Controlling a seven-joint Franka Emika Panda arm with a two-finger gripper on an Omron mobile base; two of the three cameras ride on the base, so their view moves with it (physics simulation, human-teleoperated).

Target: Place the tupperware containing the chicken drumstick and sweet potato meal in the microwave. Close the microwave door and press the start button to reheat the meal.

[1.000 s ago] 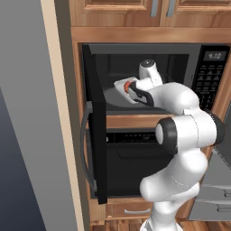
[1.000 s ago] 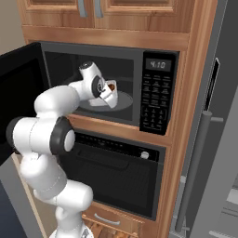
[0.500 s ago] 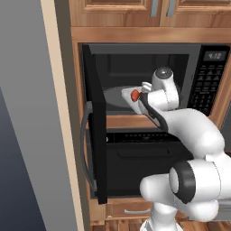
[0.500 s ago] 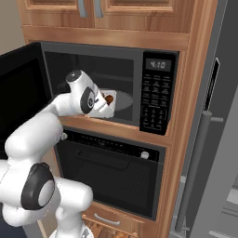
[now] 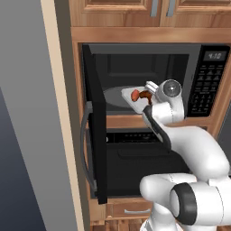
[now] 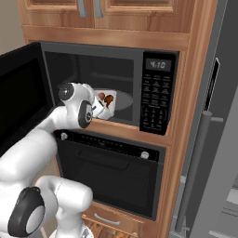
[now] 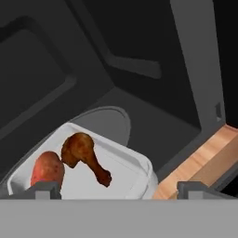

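1. Inside the microwave point(image 5: 149, 67), the tupperware point(image 7: 125, 179) lies on the grey turntable point(image 7: 109, 122), near the front of the cavity.
2. Its pale tray holds a brown chicken drumstick point(image 7: 86, 157) with an orange-red sweet potato point(image 7: 46, 171) just beside it; in the hand view the potato is on the left and the drumstick's thin end points toward the lower right.
3. The fingers point(image 7: 44, 189) are spread wide, one tip at each side of the hand view, and they grasp nothing; the tray shows between them, but I cannot tell whether either tip touches its rim.
4. From the left base view the hand point(image 5: 168, 92) sits at the mouth of the cavity, at the tray's right end.
5. From the right base view the hand point(image 6: 76, 100) is just left of the tray point(image 6: 106, 103), above the wooden ledge point(image 6: 116, 124) under the microwave.
6. The microwave door point(image 5: 92, 122) stands swung fully open to the left, its grey bar handle point(image 5: 85, 149) facing outward.
7. The keypad point(image 6: 151, 100) and small display point(image 6: 158, 65) sit on the right of the front.
8. A black oven point(image 6: 109, 169) is mounted directly below.
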